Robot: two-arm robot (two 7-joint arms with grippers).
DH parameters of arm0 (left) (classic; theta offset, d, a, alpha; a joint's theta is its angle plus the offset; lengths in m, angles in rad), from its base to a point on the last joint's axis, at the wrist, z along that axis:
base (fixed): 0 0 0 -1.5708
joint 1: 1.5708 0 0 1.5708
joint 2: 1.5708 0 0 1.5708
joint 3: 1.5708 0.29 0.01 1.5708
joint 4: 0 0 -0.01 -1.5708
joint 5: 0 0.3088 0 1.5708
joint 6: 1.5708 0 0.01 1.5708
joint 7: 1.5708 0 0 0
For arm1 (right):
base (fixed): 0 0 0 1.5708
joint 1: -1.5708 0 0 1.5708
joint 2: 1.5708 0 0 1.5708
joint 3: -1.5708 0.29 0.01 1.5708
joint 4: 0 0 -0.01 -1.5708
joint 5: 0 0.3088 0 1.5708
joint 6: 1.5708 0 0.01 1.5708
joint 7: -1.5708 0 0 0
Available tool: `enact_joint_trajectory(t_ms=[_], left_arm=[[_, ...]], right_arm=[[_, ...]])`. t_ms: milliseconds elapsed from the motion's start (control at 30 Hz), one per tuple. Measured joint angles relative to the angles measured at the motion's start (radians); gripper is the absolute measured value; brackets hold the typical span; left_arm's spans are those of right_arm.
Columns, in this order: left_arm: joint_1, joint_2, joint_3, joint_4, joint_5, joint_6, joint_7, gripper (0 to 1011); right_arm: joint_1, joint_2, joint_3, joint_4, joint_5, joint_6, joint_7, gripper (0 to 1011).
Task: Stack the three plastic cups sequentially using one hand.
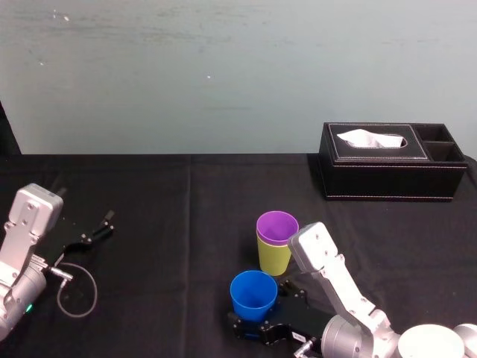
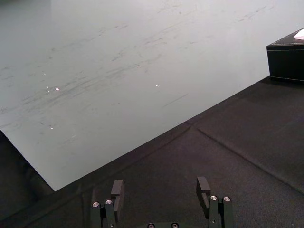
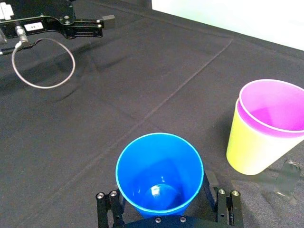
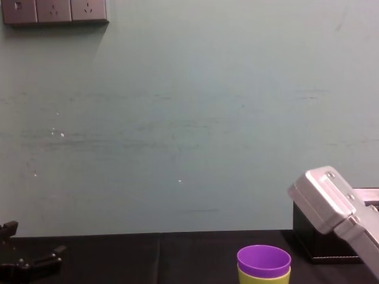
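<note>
Right jaws: I see them set on either side of the blue cup (image 3: 159,175), wide open and low down, with the cup upright between them.
Right gripper (image 3: 163,190): it sits at the near edge of the black tablecloth (image 1: 186,224), and its silver-grey forearm rises to the right of the cup in the head view.
Blue cup: mouth up, inside empty, nearer to me than the other two cups and just beside them, not touching.
Purple cup (image 1: 277,226): nested inside the lime-green cup (image 1: 273,257), with only its rim band showing above the green rim.
Lime-green cup: standing upright on the cloth, behind the blue cup and a little to its right.
Left jaws: I read them as wide apart in the left wrist view, with nothing between them but bare cloth.
Left gripper (image 2: 160,183): parked low over the far left of the table, well apart from the cups.
Cable loop (image 1: 78,291): a thin grey ring lying on the cloth beside the left arm.
Tissue box (image 1: 391,168): black, at the back right of the table, with a white tissue poking out of the top.
</note>
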Motion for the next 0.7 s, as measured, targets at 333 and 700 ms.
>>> enact_joint_trajectory(t_ms=[333, 700], left_arm=[[0.0, 0.0, 0.0, 0.0, 0.0, 0.0, 0.0, 1000], [0.0, 0.0, 0.0, 0.0, 0.0, 0.0, 0.0, 1000]], right_arm=[[0.01, -0.012, 0.002, 0.021, -0.012, -0.019, 0.001, 1003], [0.01, -0.012, 0.002, 0.02, -0.012, -0.018, 0.0, 1003]])
